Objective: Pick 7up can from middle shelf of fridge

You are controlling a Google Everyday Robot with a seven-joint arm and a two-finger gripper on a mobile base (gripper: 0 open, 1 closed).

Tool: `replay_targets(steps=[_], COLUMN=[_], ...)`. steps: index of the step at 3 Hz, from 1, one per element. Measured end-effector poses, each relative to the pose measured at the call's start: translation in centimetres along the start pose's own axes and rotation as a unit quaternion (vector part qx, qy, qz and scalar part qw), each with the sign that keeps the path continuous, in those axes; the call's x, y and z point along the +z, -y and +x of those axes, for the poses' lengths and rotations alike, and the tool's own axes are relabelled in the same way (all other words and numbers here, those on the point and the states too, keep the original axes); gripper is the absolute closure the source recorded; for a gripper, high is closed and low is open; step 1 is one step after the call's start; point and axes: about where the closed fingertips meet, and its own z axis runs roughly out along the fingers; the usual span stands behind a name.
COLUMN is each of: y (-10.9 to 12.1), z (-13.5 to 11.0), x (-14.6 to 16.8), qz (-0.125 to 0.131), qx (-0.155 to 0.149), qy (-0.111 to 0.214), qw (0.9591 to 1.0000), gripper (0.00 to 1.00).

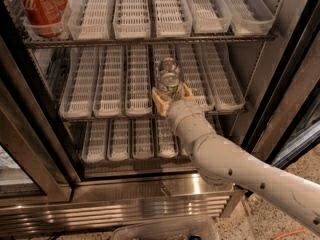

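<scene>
The fridge [125,200] stands open in the camera view, with a steel base and wire racks. The middle shelf [105,86] holds a row of clear slotted lane trays. The 7up can [170,81], whitish-green with a shiny silver top, stands near the front of a lane right of centre. A second silver-topped can [168,64] stands right behind it. My gripper [173,94] has reached into that lane from the lower right. Its tan fingers [160,100] sit on either side of the can's lower part, apart and not visibly clamped on it.
Red cola cans [40,6] stand in the far-left lane of the upper shelf. A lower shelf [130,139] of lane trays lies under my arm. Dark door frames stand at left [30,134] and right [280,84]. An orange cable [285,232] lies on the floor.
</scene>
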Motion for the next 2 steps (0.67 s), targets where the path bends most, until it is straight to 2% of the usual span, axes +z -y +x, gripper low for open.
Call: replay_targets(steps=[2], y=[0.1], z=[-0.13], x=[0.03], qz=[0.002], qx=[0.001], qy=[0.002], qw=[1.0], gripper=[0.99])
